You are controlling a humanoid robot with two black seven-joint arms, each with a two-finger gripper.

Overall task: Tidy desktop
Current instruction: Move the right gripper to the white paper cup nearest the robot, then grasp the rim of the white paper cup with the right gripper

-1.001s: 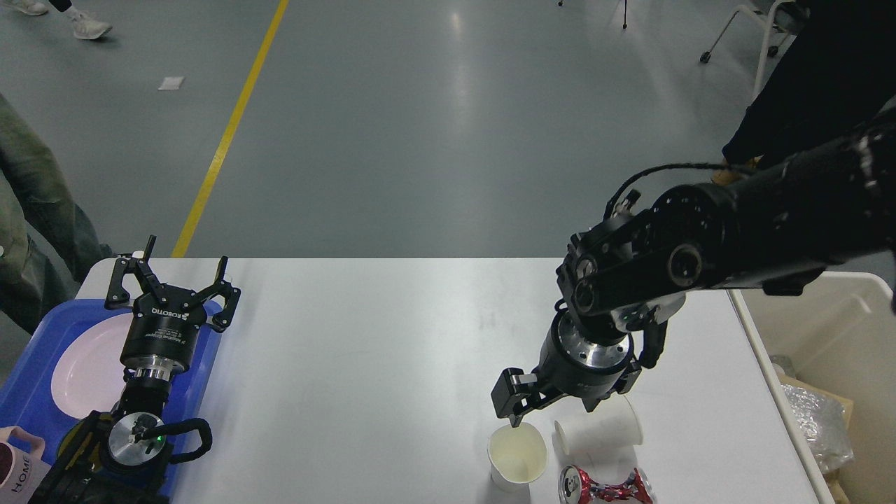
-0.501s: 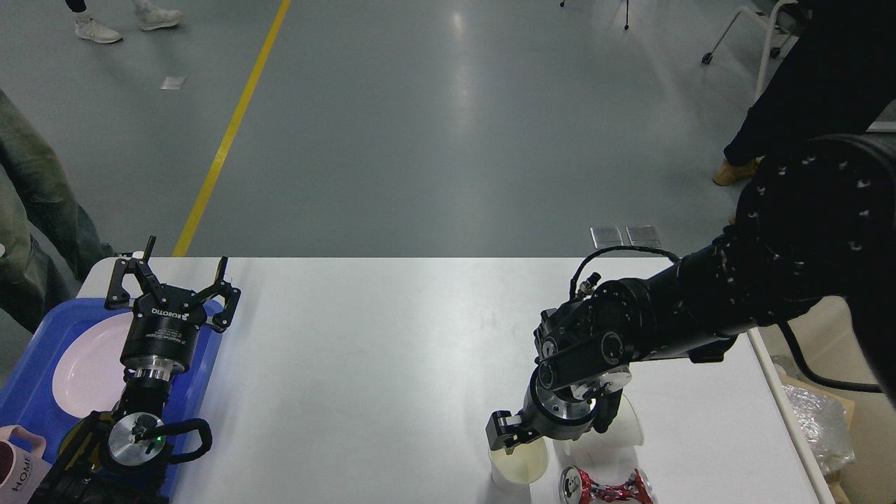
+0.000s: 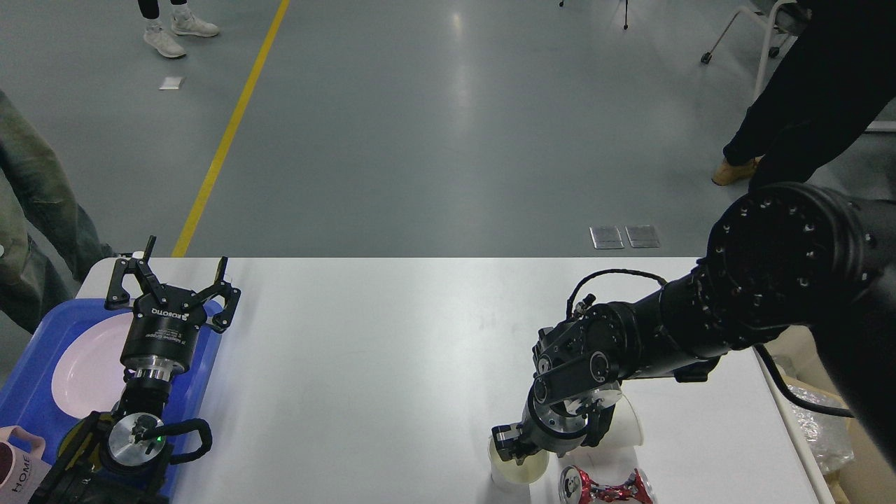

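left gripper body: "ROBOTIQ" was printed, seen upside down
pink mug: read "HOME"

Bright overhead light is glaring off the grey floor; soft shadows are lying on the sharply focused worktop.

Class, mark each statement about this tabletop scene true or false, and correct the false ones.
1. The left gripper is open above the blue plastic tray. True.
2. A pale pink round plate lies in that tray. True.
3. The crushed red metal can lies in the tray. False: it lies on the white rectangular desktop.
4. The right gripper hovers at the table's far edge. False: it is down at the upright cream paper cup.
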